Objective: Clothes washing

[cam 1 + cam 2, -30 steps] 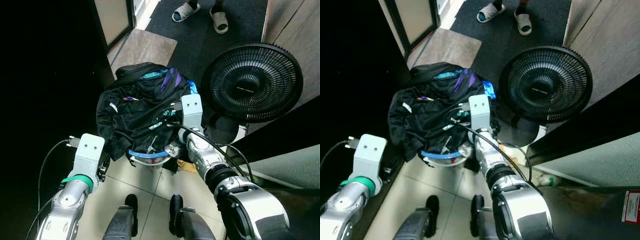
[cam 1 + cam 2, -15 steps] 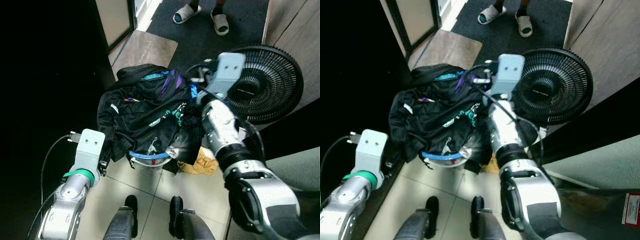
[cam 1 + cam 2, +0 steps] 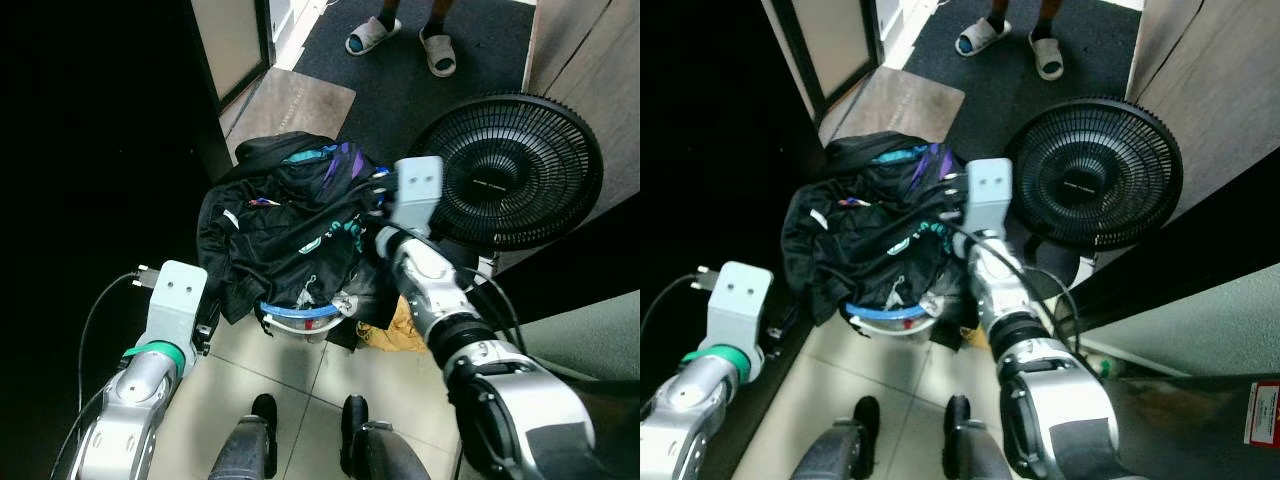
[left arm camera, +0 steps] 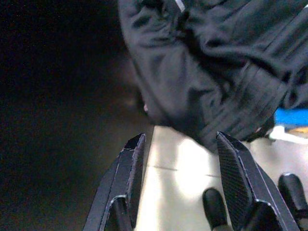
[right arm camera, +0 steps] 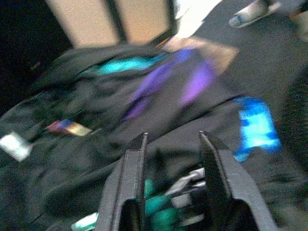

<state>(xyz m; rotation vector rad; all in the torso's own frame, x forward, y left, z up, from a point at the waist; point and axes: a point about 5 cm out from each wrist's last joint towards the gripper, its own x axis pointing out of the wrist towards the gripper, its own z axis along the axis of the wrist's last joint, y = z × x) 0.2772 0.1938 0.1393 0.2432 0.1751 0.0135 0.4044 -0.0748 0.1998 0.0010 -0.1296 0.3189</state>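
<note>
On the tiled floor point(image 3: 300, 385) just ahead of the robot's feet sits a white laundry basket point(image 3: 297, 318) with a blue rim, heaped over with dark clothes point(image 3: 275, 235): mostly black garments, with teal and purple patches on top. The pile spills past the rim, likely because it was dumped in loose for carrying to the wash.

Right gripper point(image 5: 169, 159) hangs over the right side of the heap, fingers spread apart and empty, pointing at the purple and teal fabric; blurry wrist picture, but nothing sits between the fingers. Probably lining up to take hold of the load or the basket edge. Left gripper point(image 4: 180, 166) is low at the basket's left side, fingers also parted and holding nothing, with black cloth hanging just beyond the tips. Having one arm on each flank suggests a two-sided lift.

Room: tight passage. A black floor fan point(image 3: 510, 165) stands just right of the basket, close to the right arm, so it is a snag risk. A brown mat point(image 3: 290, 100) and a dark carpet point(image 3: 400, 70) lie beyond, with a person's feet in slippers point(image 3: 402, 30) at the far end. Wood panelling point(image 3: 585, 60) on the right, darkness to the left.
</note>
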